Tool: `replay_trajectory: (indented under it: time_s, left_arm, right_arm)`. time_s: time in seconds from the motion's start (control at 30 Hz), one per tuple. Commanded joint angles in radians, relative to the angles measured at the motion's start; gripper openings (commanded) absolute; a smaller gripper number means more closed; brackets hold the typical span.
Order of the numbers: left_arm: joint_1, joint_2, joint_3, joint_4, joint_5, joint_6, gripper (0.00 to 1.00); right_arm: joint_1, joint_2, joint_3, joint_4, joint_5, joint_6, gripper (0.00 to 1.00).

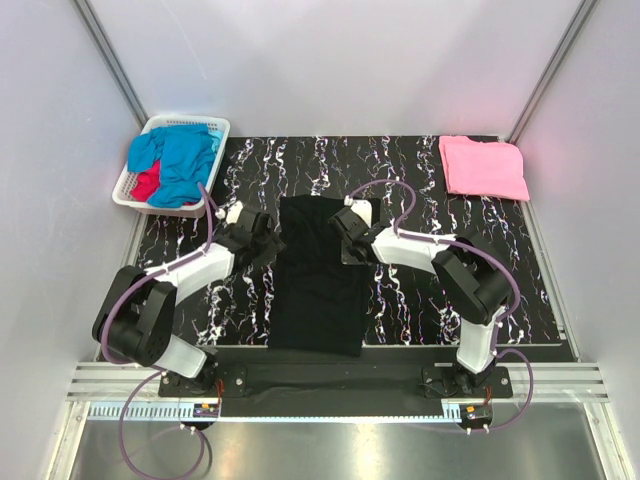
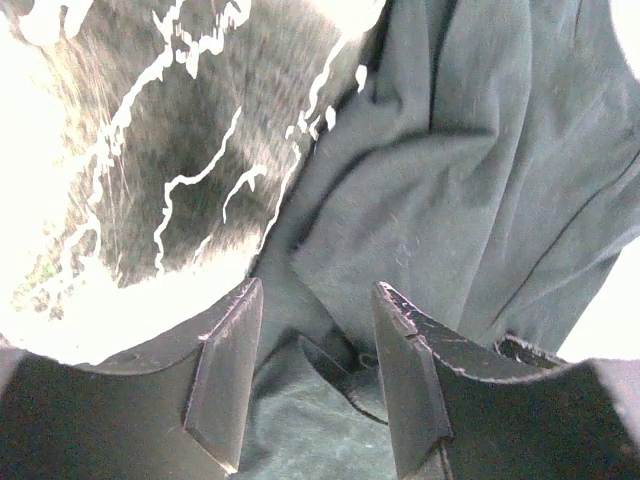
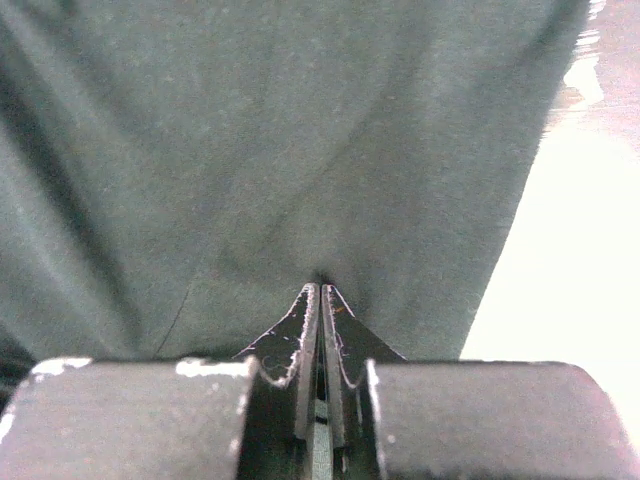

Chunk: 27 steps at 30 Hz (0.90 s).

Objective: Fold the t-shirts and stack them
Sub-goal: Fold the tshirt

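The right gripper [image 3: 320,292] has its jaws pressed together on a pucker of the black t-shirt [image 1: 318,275], in from the cloth's right edge. The left gripper [image 2: 317,292] stands with jaws apart, and the shirt's far left edge lies just ahead of and between them, not yet pinched. From both grippers the shirt stretches inward and back toward the robot, long axis running far to near, so the left arm looks nearest the unheld side.
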Motion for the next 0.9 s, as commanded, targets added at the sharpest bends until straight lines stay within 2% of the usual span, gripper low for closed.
replay_trajectory:
  time_s: [0.0,0.13,0.2,0.23,0.27,0.3,0.4,0.43,0.6,0.83,0.87]
  left_arm:
    - [0.005,-0.025,0.051,-0.005,-0.082,0.008,0.52]
    - [0.005,-0.063,0.076,-0.008,-0.033,0.077,0.52]
    - [0.005,-0.092,0.095,-0.061,0.022,0.117,0.53]
    - [0.005,-0.106,0.096,-0.081,0.04,0.131,0.54]
    - [0.005,-0.123,0.088,-0.095,0.077,0.145,0.54]
    - [0.005,-0.15,0.056,-0.112,0.089,0.157,0.54]
    - [0.023,-0.283,-0.063,-0.112,0.143,0.144,0.58]
    - [0.031,-0.364,-0.096,-0.111,0.18,0.131,0.59]
    - [0.045,-0.549,-0.272,-0.109,0.278,0.055,0.61]
    - [0.044,-0.592,-0.3,-0.244,0.301,0.059,0.61]
    - [0.044,-0.586,-0.293,-0.305,0.297,0.068,0.61]
  right_arm:
    - [-0.017,-0.019,0.002,-0.042,0.156,0.025,0.09]
    - [-0.017,-0.061,0.012,-0.041,0.107,-0.001,0.09]
    - [-0.017,-0.117,0.013,-0.038,0.065,-0.032,0.15]
    - [-0.017,-0.173,0.007,-0.039,0.061,-0.04,0.21]
    - [-0.018,-0.204,-0.002,-0.041,0.058,-0.041,0.35]
    - [-0.017,-0.236,-0.026,-0.043,0.053,-0.047,0.43]
    - [-0.017,-0.363,-0.117,-0.065,0.051,-0.024,0.6]
    - [-0.017,-0.426,-0.149,-0.072,0.048,0.003,0.61]
    - [-0.006,-0.588,-0.377,-0.07,-0.077,0.112,0.63]
    - [0.067,-0.686,-0.513,-0.081,-0.116,0.207,0.63]
    - [0.072,-0.713,-0.522,-0.084,-0.137,0.221,0.63]
